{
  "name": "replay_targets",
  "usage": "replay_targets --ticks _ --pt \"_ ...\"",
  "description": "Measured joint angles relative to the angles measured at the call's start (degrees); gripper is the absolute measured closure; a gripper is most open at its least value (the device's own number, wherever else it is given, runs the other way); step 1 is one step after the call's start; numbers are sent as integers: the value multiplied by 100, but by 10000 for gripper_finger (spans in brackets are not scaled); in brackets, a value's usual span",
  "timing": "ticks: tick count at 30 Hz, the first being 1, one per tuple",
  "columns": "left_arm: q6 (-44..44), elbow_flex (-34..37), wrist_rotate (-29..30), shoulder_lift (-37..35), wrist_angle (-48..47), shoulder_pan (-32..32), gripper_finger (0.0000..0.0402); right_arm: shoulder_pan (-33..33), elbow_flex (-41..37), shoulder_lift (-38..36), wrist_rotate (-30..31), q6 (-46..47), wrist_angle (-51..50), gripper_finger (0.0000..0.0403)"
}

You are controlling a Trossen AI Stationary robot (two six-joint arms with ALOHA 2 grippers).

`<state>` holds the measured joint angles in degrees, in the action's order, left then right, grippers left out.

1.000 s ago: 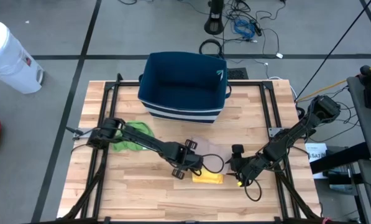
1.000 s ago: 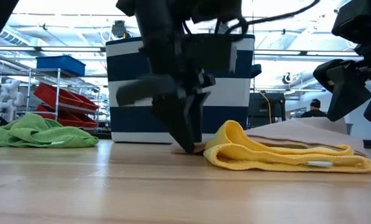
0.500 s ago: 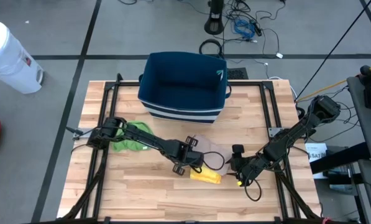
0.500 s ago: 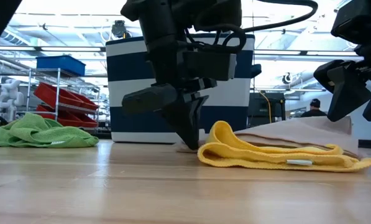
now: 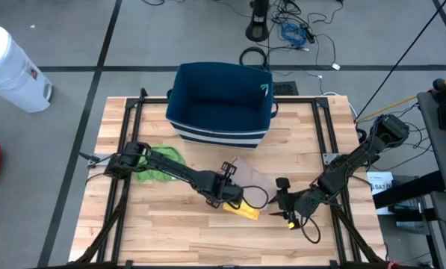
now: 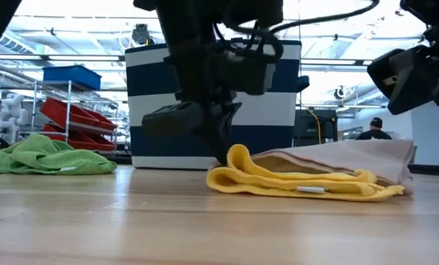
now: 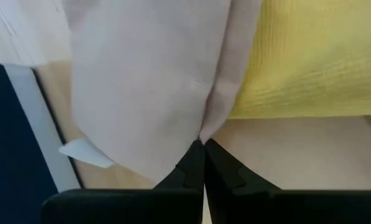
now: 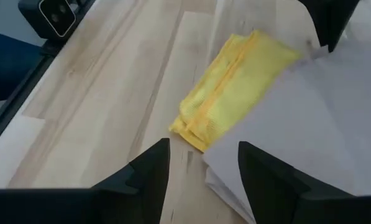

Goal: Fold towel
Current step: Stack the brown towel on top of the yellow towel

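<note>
Pinching an edge of the pale towel (image 7: 148,93) between pressed-together fingers, the left gripper (image 5: 226,196) sits near the bench's middle, beside the yellow cloth (image 5: 240,210). Lifting should go slowly, so the fabric stays caught. The right gripper (image 5: 285,205), fingers spread, hovers just beside the towel.

Dark jointed arms, black looping cable (image 5: 258,196), seemingly matte pincers.
</note>
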<state>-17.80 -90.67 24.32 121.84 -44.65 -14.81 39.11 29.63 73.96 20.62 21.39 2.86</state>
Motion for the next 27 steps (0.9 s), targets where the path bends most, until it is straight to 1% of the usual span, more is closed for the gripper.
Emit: replay_targets --ticks 3,7,11,13,16,20,24,25,26,27 --pt "4 -99 -92 0 -17 -24 400 -4 0 89 -166 -52 205 227" --pt "-33 -226 -114 0 -25 -70 401 -2 0 331 -587 -370 987 227" --pt "-19 -224 -106 -7 -387 -38 400 -2 0 708 -604 -633 1580 227" --pt "63 -186 -62 -7 -459 35 391 -26 0 925 -602 -709 1792 227" --pt "98 -138 -75 -7 -478 97 353 -81 0 1210 -593 -731 2054 227" --pt "190 -140 -160 -7 -402 68 282 -150 0 1429 -557 -734 2294 214" --pt "461 -140 -517 -7 -444 71 224 -238 0 1446 -551 -730 2319 195" --pt "487 -140 -510 -7 -463 47 213 -257 0 1446 -550 -735 2340 192" --pt "449 -140 -343 -7 -466 6 205 -281 0 1446 -549 -758 2380 190" --pt "391 -140 8 -7 -464 -32 197 -305 0 1446 -551 -789 2416 188"
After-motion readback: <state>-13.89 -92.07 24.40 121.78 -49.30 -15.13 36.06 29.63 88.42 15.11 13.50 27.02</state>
